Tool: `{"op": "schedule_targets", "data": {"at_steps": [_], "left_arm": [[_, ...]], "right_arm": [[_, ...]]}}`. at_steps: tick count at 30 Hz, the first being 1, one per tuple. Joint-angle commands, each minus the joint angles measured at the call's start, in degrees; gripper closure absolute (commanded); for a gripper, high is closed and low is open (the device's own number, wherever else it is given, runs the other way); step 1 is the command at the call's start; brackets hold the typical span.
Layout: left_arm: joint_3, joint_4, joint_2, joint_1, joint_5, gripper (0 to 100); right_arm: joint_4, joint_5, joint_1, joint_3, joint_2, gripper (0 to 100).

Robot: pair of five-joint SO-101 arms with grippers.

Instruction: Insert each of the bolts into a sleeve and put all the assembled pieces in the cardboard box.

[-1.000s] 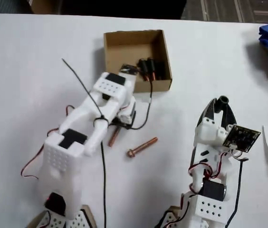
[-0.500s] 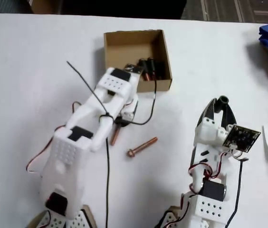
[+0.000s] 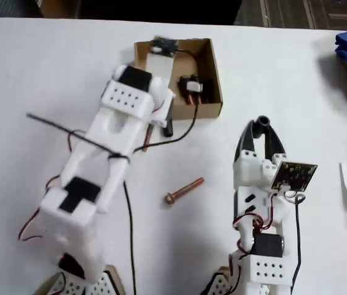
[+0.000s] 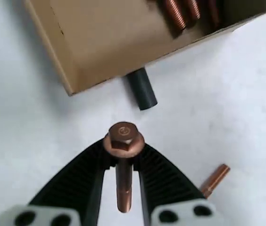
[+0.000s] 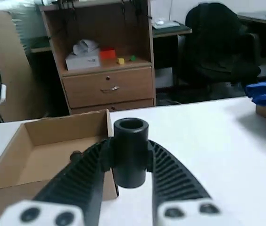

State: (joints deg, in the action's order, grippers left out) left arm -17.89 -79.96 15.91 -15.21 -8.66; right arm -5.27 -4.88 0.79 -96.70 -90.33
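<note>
Since these copper bolts are stiff, smooth metal, I'd guess the bolt (image 4: 123, 188) in the left gripper (image 4: 123, 153) could pivot if pinched loosely. Clamping the shank right under the head, like its fingers do now, looks sensible. That arm is stretched far out, wrist tipped down over the counter (image 3: 50, 61) just on the near side of the cardboard box (image 3: 217, 83).

The right gripper (image 5: 129, 148) is off to the right of the box, pointing far. Its fingers are squeezed around the middle of 1 black sleeve (image 5: 130, 157), held upright with the bore open on top. It looks rigid and light, probably a bit slick, so a mid-body grip seems right.

1 spare sleeve (image 4: 141, 88) lies just beside the box's near wall. 1 loose bolt (image 3: 184, 190) lies between the arms, and assembled pieces (image 3: 192, 88) sit in the box's near right corner.
</note>
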Motion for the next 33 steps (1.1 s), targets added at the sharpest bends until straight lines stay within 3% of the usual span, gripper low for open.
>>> {"op": "schedule_targets", "data": {"at_steps": [1, 7, 11, 19, 26, 33], "left_arm": [[10.68, 13.01, -14.24, -2.11, -2.2, 98], [42.77, 47.65, -34.99, -4.13, -3.08, 98], [57.71, 67.6, -45.27, -4.31, -2.81, 98], [64.22, 75.87, -54.51, -5.01, -2.99, 98], [63.78, 80.7, -57.32, -5.63, -2.64, 98], [63.69, 86.33, -53.36, -5.8, -2.55, 98]], "right_arm": [[1.8, -0.09, -0.57, -0.62, -1.27, 97.8], [2.95, -0.09, -0.84, -0.62, -0.75, 97.8], [11.82, 0.09, -1.63, -0.62, 5.41, 97.8], [36.62, 7.56, -9.19, 0.35, 29.23, 97.8], [50.51, 7.65, -9.63, 8.26, 54.99, 97.8], [71.87, 7.74, -11.3, 9.58, 73.19, 97.8]]}}
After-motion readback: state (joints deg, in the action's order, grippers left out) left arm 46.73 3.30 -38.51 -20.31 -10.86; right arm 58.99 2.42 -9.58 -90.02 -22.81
